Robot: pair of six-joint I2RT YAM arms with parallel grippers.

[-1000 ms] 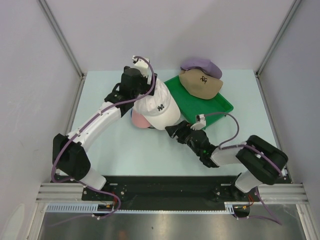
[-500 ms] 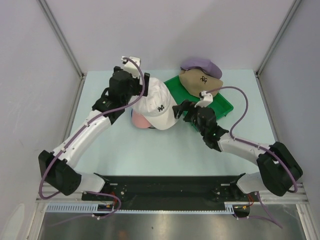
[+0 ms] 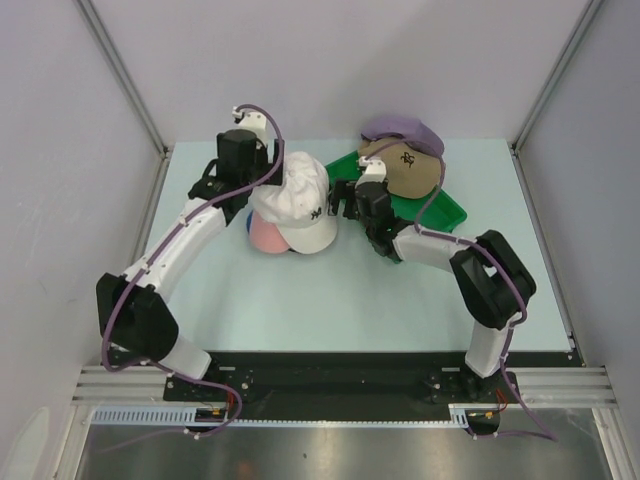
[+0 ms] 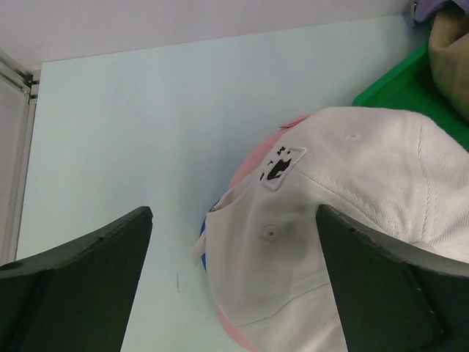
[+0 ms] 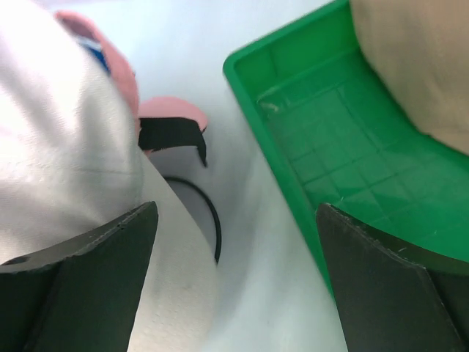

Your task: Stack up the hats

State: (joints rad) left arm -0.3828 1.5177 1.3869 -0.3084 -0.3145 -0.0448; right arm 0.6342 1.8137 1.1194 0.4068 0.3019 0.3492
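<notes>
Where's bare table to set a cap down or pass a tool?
Widest free patch: the near middle of the table, bordered by both arms, the white cap and the green tray. A smaller strip lies right of the tray, toward the wall. Crowded: the gap between white cap and tray, where the open right tool sits.

white hat (image 5: 66, 147), green tray (image 5: 322, 191), tan hat (image 5: 418, 66)

Stacked hats (image 3: 295, 205) sit on the table (image 3: 300, 290) just left of the tray (image 3: 450, 212), which holds another hat (image 3: 410, 172)
</notes>
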